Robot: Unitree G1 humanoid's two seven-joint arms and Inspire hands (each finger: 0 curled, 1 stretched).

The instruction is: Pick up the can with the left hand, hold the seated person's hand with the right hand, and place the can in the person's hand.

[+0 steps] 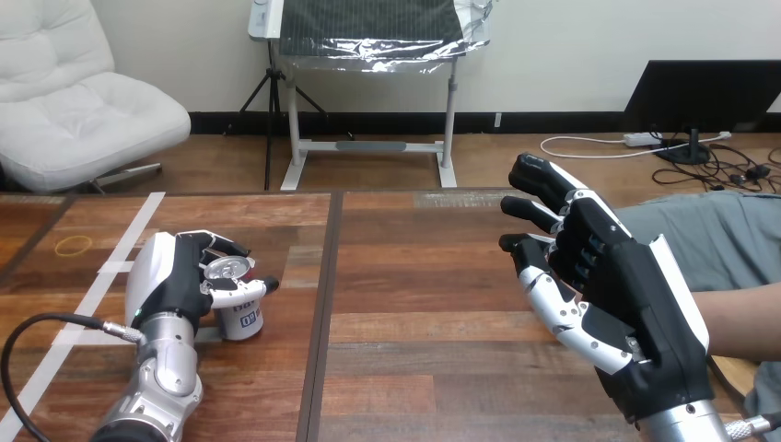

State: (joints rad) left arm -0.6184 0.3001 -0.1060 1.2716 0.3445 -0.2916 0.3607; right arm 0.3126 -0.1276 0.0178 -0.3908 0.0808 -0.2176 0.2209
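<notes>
Wooden tabletop [414,304]: right hand [626,295] raised and open, left hand [175,276] clamped on the can [241,318].
The right hand stands over the tabletop's right side, its fingers [539,180] apart and nearly straight, holding nothing. The person's forearm [741,318] comes in from the right edge and passes behind it. At the left, the left hand's fingers and thumb curl round the small can, which stands upright on the tabletop, silver top showing.
</notes>
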